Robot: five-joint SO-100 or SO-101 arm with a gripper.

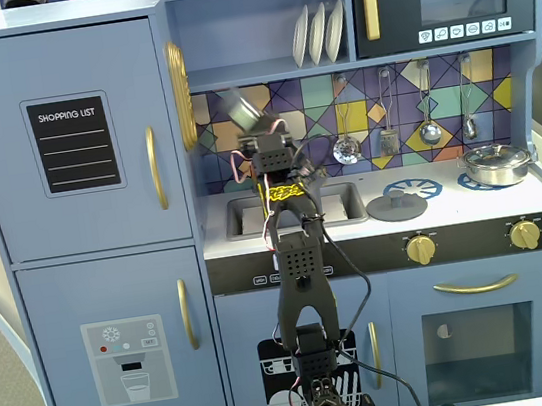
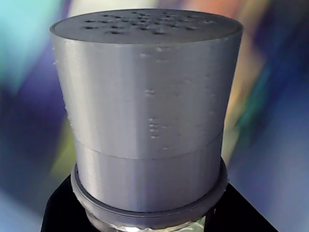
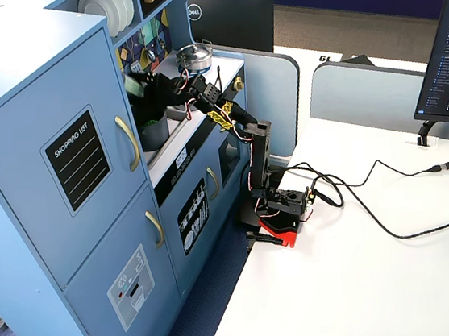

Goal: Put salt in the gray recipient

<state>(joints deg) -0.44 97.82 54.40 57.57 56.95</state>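
1. Toy kitchen [image 1: 70,140]: blue cabinet filling a fixed view; sink [image 1: 253,216] at centre, flat gray lid [image 1: 397,207] and steel pan [image 1: 496,163] on the hob to the right.
2. Arm [image 1: 298,290]: rises from the table edge at bottom centre of that view and reaches up over the sink.
3. The gray recipient [image 3: 154,133]: a dark pot seen only in a fixed view from the side, upper left of centre, sitting at the sink just under the raised arm; hidden behind the arm in the front view.
4. The salt [image 1: 241,108]: blurred, tilted, above centre against the tiles; its perforated cap [image 2: 145,29] fills the wrist view.
5. Gripper [image 3: 144,86]: jaws appear clamped on the shaker's lower body; the fingers themselves are not clearly shown.
6. Risks, as judged: the tilted shaker could slip from the grip if shaken; salt could miss the pot if the cap is not over its mouth; lowering could knock the pot.
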